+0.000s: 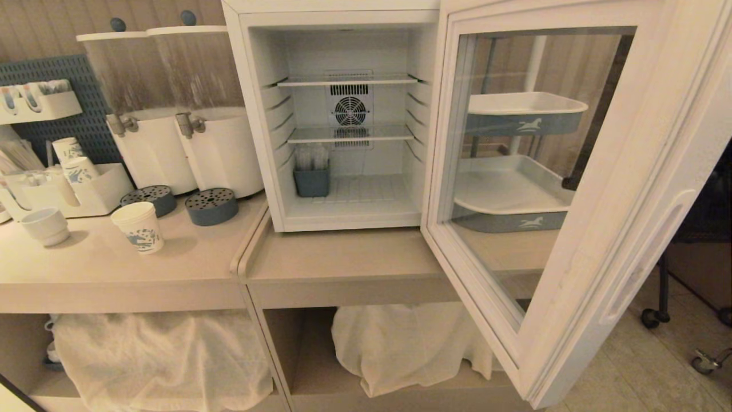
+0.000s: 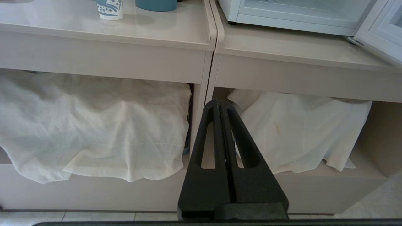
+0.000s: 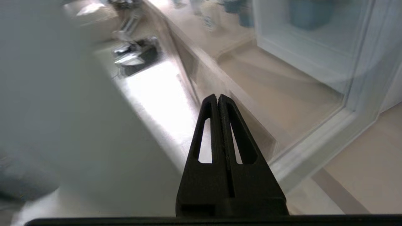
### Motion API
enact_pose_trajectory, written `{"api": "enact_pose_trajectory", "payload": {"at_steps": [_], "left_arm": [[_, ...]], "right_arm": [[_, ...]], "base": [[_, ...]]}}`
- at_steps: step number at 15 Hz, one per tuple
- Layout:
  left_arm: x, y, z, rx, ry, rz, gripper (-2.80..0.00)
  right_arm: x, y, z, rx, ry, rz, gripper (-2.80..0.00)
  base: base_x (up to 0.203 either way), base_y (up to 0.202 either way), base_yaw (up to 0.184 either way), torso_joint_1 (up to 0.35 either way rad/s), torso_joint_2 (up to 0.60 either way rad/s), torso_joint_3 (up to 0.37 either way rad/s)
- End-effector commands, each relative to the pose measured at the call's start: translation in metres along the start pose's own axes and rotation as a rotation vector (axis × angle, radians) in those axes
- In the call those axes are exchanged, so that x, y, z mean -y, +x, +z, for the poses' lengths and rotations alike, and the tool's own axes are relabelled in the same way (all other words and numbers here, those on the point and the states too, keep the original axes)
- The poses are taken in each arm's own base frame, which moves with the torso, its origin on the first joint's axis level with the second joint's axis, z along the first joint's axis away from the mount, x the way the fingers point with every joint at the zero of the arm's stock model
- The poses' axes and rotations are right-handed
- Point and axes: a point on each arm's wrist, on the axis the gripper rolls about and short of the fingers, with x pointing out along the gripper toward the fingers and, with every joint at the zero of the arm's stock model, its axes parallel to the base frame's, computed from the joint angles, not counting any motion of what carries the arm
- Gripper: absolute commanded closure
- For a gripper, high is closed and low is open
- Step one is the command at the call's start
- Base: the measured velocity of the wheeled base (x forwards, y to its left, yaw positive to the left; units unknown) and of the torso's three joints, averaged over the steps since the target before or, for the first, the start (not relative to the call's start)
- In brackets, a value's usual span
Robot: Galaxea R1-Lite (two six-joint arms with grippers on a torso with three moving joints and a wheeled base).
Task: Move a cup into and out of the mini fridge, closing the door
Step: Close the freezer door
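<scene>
Left claw [image 2: 220, 105] fully closed, fingers pressed together, holding nothing; it sits low in front of the table [image 2: 163, 28], pointing at the divider between the two lower shelf bays. White cloths [image 2: 94, 125] draped in both bays.

Right claw [image 3: 218, 99] also fully closed, empty, tips just behind the right edge of the door's glass, contact cannot tell. The right wrist view is blurred; the glass pane fills its upper right, pale tabletop at lower right.

Only part of the right arm shows in the head view.

Door [image 1: 572, 200] stands wide open, swung toward the right of the frame, hinged at the fridge's right side; through the glass, two white-and-blue trays [image 1: 523, 111] stacked on a rack behind.

Mini fridge [image 1: 343, 114] at upper centre on the table, interior exposed: two wire shelves, rear fan [image 1: 350, 110], a small blue holder [image 1: 311, 180] at lower left of the floor inside.

Cup [image 1: 139, 227] upright on the table at left of the frame, outside the fridge and well apart from it. Plain white rounded cup [image 1: 46, 226] further left. Two drink dispensers [image 1: 189, 109] behind, round blue drip trays [image 1: 210, 206] under their taps.
</scene>
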Motion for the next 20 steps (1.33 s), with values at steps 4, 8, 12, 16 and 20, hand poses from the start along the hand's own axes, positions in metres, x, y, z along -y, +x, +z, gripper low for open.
{"api": "enact_pose_trajectory", "payload": {"at_steps": [4,8,12,16,20], "left_arm": [[-0.002,0.003,-0.011,-0.035,-0.012,0.004,0.0],[-0.001,0.003,-0.009,-0.016,-0.021,0.003,0.0],[-0.001,0.003,-0.008,-0.009,-0.024,0.002,0.0],[-0.001,0.003,-0.008,-0.009,-0.024,0.002,0.0],[-0.001,0.003,-0.008,-0.007,-0.024,0.002,0.0]], "right_arm": [[-0.027,0.089,-0.003,-0.047,0.019,-0.135,0.0],[-0.042,0.167,0.037,0.055,0.025,-0.332,0.0],[-0.018,0.246,0.059,0.137,0.021,-0.584,0.0],[0.016,0.31,0.0,0.05,-0.138,-0.826,0.0],[0.038,0.335,-0.036,0.05,-0.291,-0.904,0.0]], "base": [[0.0,0.0,0.0,0.0,0.0,0.0],[0.0,0.0,0.0,0.0,0.0,0.0],[0.0,0.0,0.0,0.0,0.0,0.0],[0.0,0.0,0.0,0.0,0.0,0.0],[0.0,0.0,0.0,0.0,0.0,0.0]]}}
